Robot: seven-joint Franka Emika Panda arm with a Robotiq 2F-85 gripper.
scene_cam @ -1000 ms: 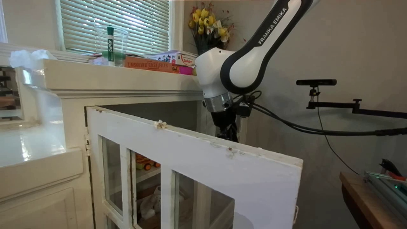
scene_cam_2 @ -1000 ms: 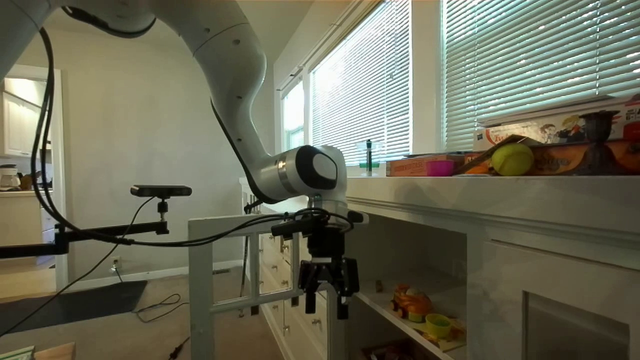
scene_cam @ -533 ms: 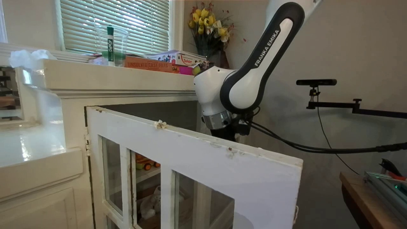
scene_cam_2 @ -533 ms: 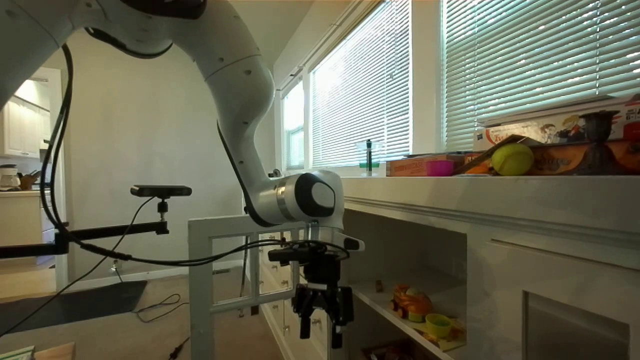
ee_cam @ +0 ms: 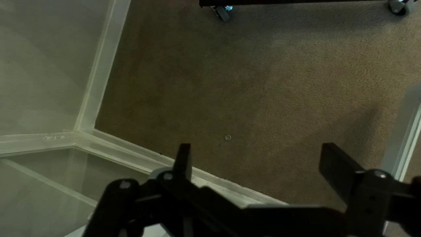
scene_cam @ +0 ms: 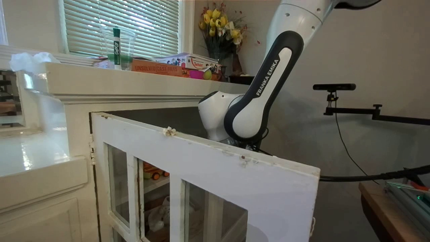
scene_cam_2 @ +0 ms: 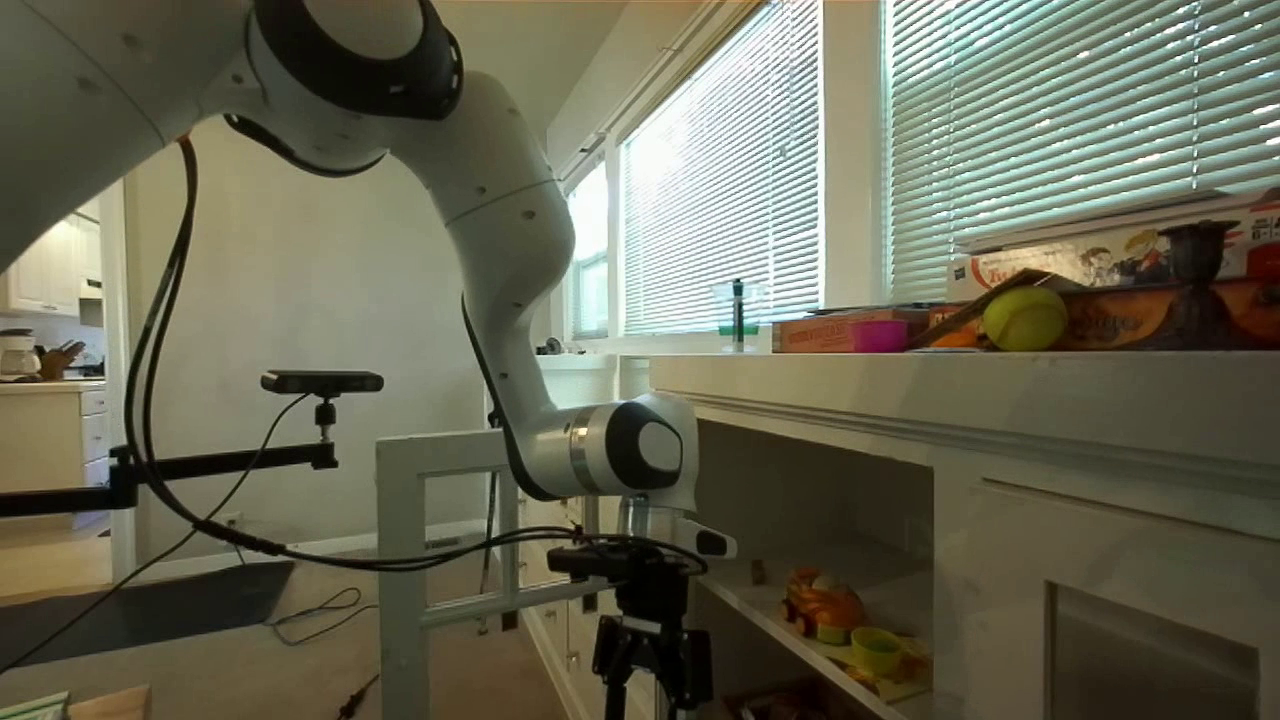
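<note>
My gripper [ee_cam: 256,146] is open and empty in the wrist view, its two black fingers wide apart over brown carpet [ee_cam: 279,82]. A small clear ring-like disc [ee_cam: 228,137] lies on the carpet below. In an exterior view the gripper [scene_cam_2: 648,690] points down in front of the open cabinet, its fingertips cut off by the lower edge. In an exterior view the open white door [scene_cam: 282,188] hides it. An orange toy car [scene_cam_2: 822,600] and a yellow-green cup [scene_cam_2: 877,650] stand on the cabinet shelf [scene_cam_2: 790,635], right of the gripper. The gripper touches nothing visible.
The ledge [scene_cam_2: 1000,385] above bears a tennis ball [scene_cam_2: 1025,319], a pink cup [scene_cam_2: 880,336], game boxes and a green marker [scene_cam: 116,48]. A camera on a bracket [scene_cam: 334,87] and a wooden table [scene_cam: 386,208] stand nearby. White baseboard [ee_cam: 131,154] edges the carpet.
The arm has moved down. The gripper has sunk behind the door in an exterior view and to the lower edge in an exterior view. It stays open; the shelf things have not moved.
</note>
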